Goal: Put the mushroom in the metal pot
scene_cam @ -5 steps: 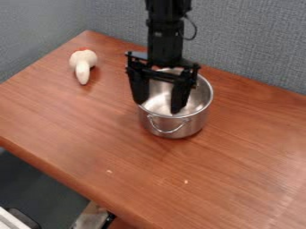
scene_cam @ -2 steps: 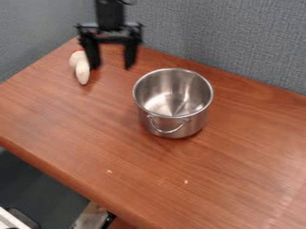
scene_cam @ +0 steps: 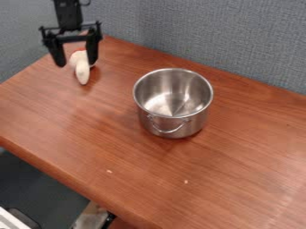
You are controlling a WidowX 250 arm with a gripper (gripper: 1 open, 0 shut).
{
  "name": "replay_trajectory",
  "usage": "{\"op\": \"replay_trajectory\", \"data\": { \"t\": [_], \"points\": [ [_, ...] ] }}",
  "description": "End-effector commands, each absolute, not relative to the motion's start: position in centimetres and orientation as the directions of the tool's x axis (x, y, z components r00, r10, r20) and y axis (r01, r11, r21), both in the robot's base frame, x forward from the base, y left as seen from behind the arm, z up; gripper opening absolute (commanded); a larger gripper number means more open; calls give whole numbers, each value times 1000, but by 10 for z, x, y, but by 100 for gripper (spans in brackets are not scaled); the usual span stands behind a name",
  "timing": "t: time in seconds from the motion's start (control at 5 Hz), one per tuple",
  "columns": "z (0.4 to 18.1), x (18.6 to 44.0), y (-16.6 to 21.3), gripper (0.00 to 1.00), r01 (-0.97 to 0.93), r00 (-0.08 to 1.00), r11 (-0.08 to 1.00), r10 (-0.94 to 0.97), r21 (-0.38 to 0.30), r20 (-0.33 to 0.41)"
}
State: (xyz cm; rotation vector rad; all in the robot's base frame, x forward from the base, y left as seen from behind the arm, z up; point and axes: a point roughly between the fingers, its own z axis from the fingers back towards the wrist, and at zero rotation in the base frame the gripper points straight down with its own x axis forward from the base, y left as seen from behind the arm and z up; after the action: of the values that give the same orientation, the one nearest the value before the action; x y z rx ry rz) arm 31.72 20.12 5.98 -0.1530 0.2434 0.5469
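Note:
The mushroom [scene_cam: 81, 66] lies on its side near the table's back left corner; it looks cream-white, with its stem end toward the front. My gripper [scene_cam: 72, 60] hangs open over it, one black finger on each side of its upper end; I cannot tell whether the fingers touch it. The metal pot [scene_cam: 174, 101] stands upright to the right of centre, shiny and round, with a small loop handle on its near side. Nothing shows inside the pot.
The brown wooden table [scene_cam: 107, 134] ends in a front edge running diagonally at the lower left. A grey textured wall [scene_cam: 216, 31] stands close behind the table and the mushroom.
The open gripper has moved left from above the pot to the back left corner and now straddles the mushroom. The pot and the mushroom have not moved.

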Motion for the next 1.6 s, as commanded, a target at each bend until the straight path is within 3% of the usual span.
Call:
{"op": "replay_trajectory", "data": {
  "t": [0.0, 0.4, 0.8, 1.0, 1.4],
  "points": [
    [64, 327, 227, 100, -537, 831, 842, 518, -50, -202],
    [57, 336, 232, 100, -478, 860, 878, 459, -36, -223],
    [71, 342, 257, 100, -559, 816, 829, 553, 10, -168],
    [67, 333, 259, 100, -480, 865, 877, 476, 13, -156],
    [77, 312, 258, 100, -314, 943, 949, 312, 3, -113]
  ]
}}
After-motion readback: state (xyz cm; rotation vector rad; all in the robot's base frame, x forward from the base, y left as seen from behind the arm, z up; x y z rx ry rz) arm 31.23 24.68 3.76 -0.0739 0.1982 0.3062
